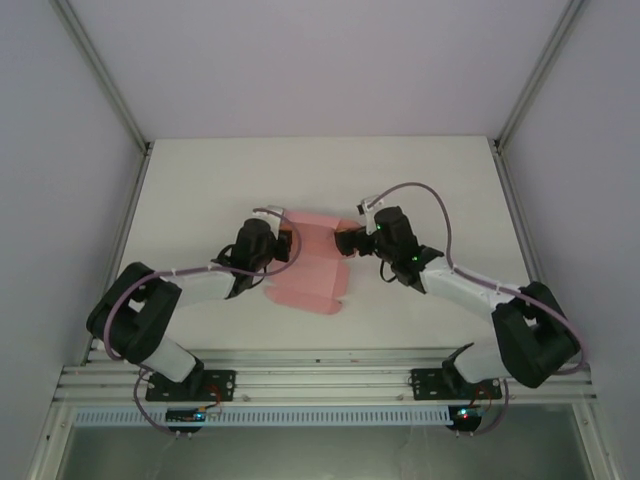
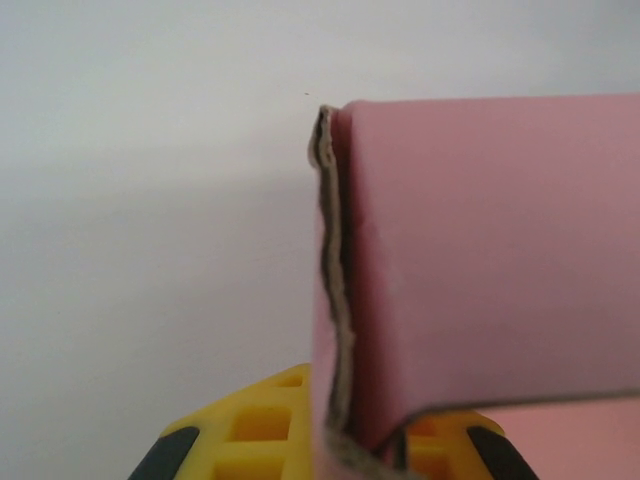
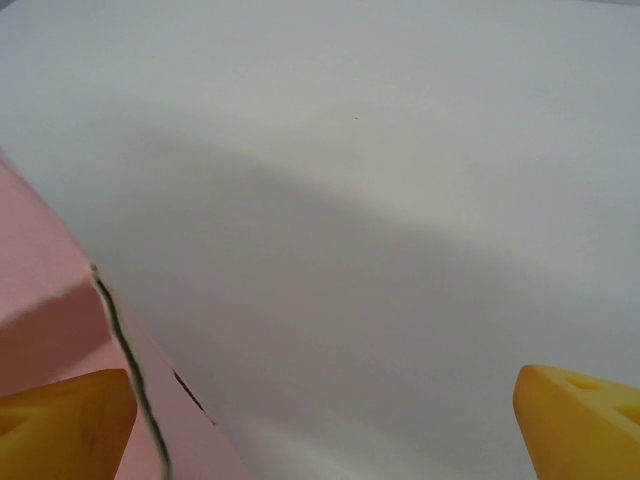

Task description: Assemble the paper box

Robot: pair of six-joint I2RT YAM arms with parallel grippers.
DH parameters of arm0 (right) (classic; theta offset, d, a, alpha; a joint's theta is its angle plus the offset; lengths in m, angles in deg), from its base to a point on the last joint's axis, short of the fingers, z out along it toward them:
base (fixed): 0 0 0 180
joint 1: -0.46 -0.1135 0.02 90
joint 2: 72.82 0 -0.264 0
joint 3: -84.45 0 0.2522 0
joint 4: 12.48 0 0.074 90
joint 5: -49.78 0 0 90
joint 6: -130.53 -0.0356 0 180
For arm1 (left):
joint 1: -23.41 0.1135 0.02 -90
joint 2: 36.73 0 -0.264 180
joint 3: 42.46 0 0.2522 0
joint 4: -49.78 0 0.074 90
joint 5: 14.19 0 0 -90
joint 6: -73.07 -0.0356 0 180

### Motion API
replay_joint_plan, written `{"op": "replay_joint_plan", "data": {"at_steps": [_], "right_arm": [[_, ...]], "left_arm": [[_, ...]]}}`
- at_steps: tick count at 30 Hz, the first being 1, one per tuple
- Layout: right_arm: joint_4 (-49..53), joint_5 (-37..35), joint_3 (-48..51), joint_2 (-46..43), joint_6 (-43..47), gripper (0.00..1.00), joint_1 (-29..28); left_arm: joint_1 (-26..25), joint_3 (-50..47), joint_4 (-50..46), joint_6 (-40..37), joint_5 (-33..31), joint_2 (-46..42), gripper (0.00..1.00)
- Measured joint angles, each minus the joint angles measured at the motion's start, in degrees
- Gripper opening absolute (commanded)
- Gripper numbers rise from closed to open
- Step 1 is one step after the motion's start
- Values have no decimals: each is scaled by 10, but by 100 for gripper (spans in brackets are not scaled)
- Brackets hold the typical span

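Observation:
The paper box (image 1: 312, 262) is a pink die-cut card sheet lying mid-table, partly folded. My left gripper (image 1: 283, 243) is at the sheet's left edge. In the left wrist view its yellow fingers (image 2: 250, 430) stand on either side of a raised, folded pink panel (image 2: 480, 260), and the gripper (image 2: 355, 450) is shut on that card. My right gripper (image 1: 348, 241) is at the sheet's right edge. In the right wrist view it (image 3: 325, 425) is open, with bare table between its fingers. Its left finger (image 3: 65, 420) is beside a pink flap (image 3: 40, 300).
The white table (image 1: 200, 190) is enclosed by pale walls and aluminium posts (image 1: 100, 75). A metal rail (image 1: 320, 375) runs along the near edge, between the arm bases. Cables loop over both wrists.

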Motion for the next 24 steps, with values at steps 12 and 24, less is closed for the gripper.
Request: {"op": "replay_joint_plan", "data": {"at_steps": [12,24], "right_arm": [[120,-38,73,-186,-43,99,0],[106,-45,66,-57,-70,99,0]], "left_arm": [[0,9,-45,16,-25,-32,0],[0,16,-55,20,-4,-35,0]]}}
